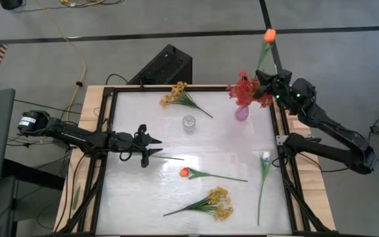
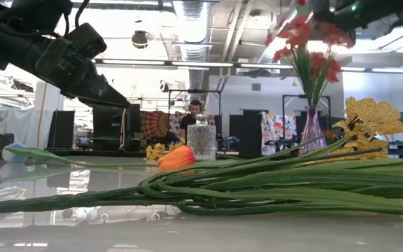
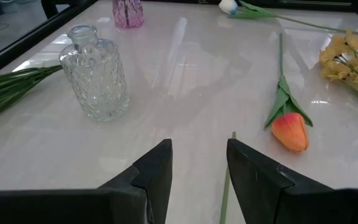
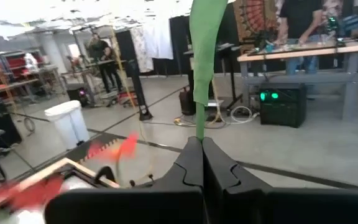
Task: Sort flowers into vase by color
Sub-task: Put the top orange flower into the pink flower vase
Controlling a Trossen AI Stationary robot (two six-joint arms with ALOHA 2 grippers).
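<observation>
White and glossy, the table (image 1: 229,197) carries loose flowers: a yellow spray (image 1: 214,203) near the front edge, another yellow spray (image 1: 176,94) at the back, an orange tulip (image 1: 185,172) mid-table and a white tulip (image 1: 265,157) by the right rail. The purple vase (image 1: 241,112) holds red blossoms (image 1: 245,90); the clear glass vase (image 1: 189,123) stands empty beside it. The right gripper (image 1: 270,79), above the purple vase, pinches the stem of a second orange tulip (image 1: 269,35). The left gripper (image 1: 151,146) rests low at mid-left, fingers narrowly apart, empty.
</observation>
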